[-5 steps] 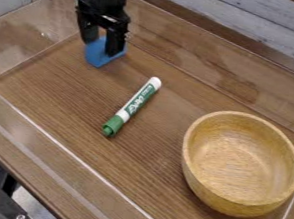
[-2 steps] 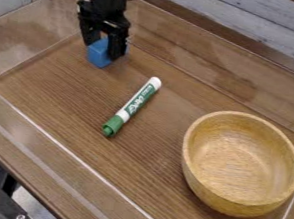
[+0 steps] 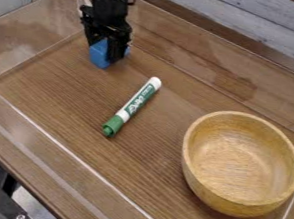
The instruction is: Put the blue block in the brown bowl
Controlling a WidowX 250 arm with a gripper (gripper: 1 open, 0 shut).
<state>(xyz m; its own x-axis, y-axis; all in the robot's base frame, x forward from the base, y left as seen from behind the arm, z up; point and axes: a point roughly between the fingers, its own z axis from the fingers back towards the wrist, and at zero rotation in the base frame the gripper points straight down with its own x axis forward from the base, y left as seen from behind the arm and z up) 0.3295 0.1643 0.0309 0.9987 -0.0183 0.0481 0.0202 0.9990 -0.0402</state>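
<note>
A: Blue block (image 3: 103,53) position?
B: Far-left of the surface (image 3: 71,92), between the fingers of the hand (image 3: 107,44), well apart from the brown bowl (image 3: 243,162).
A: Change since 1 second ago?
B: Hand lower; fingers now clamped on the block.

My arm is black all over, a narrow dark column that enters at the top edge. My end effector (image 3: 104,44) is black too: a blocky, boxy body that splits into two short, straight fingers (image 3: 92,34). Cables, screws and markings are too small to make out
</note>
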